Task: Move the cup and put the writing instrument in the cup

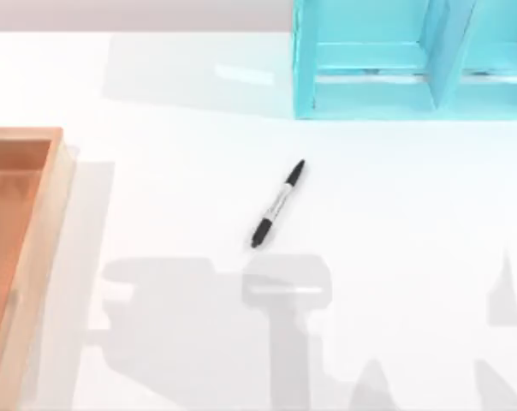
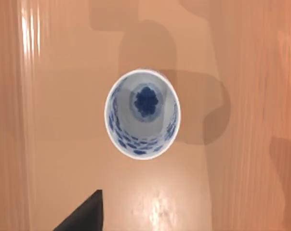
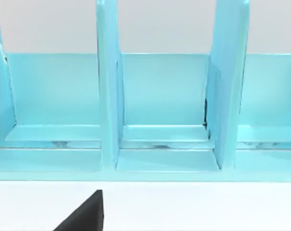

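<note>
At the desk's far left edge sits a wooden tray (image 1: 23, 223) with raised pale rims and a brown floor, partly cut off by the top view's border. From the left wrist view, the cup (image 2: 142, 114) stands upright on a brown wooden surface much like that tray's floor, its round mouth facing the camera; blue floral marks run around its white inner wall and a blue flower sits at its bottom. A dark tip of the left pincer (image 2: 83, 216) pokes into that view, apart from the cup, and whether the left pincer is spread or pressed together cannot be told. Near the middle of the white desk (image 1: 156, 205) lies the writing instrument (image 1: 277, 204), flat and on a slant, one black end pointing toward the blue rack and the other toward the near edge, with its pale barrel between them; nothing touches it. At the far right of the desk stands a light blue rack (image 1: 387, 60) with upright dividers forming open compartments. The right wrist view faces those compartments, and a dark tip of the right pincer (image 3: 83, 216) shows over the white desk before them; its state cannot be told either.
</note>
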Tool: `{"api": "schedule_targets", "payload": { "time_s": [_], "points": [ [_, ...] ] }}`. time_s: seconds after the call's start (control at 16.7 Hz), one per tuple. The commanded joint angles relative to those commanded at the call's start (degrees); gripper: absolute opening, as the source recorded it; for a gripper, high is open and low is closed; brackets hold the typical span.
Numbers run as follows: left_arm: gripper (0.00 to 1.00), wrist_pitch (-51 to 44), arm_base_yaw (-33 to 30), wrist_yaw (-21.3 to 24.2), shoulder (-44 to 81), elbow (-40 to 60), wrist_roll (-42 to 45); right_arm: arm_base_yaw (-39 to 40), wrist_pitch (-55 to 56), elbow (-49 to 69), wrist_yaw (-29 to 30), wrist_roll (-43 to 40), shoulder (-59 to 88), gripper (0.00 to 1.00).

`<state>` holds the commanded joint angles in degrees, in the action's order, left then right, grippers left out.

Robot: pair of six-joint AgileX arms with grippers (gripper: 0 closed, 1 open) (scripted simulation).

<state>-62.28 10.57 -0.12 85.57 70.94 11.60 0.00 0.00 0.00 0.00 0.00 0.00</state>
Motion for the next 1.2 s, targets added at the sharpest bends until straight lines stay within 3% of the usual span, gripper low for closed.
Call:
{"api": "schedule_targets", "payload": {
  "time_s": [0.36, 0.78, 1.2],
  "points": [
    [1.0, -11.12, 2.08, -0.07, 15.46, 13.89, 2.11, 0.0, 0.0, 0.0, 0.0, 0.0, 0.0, 1.0],
    [1.0, -11.51, 1.94, -0.08, 16.3, 14.46, 2.17, 0.0, 0.0, 0.0, 0.0, 0.0, 0.0, 1.0],
    [1.0, 3.98, 2.32, -0.06, 19.69, 3.0, 2.4, 0.0, 0.0, 0.0, 0.0, 0.0, 0.0, 1.0]
  ]
}}
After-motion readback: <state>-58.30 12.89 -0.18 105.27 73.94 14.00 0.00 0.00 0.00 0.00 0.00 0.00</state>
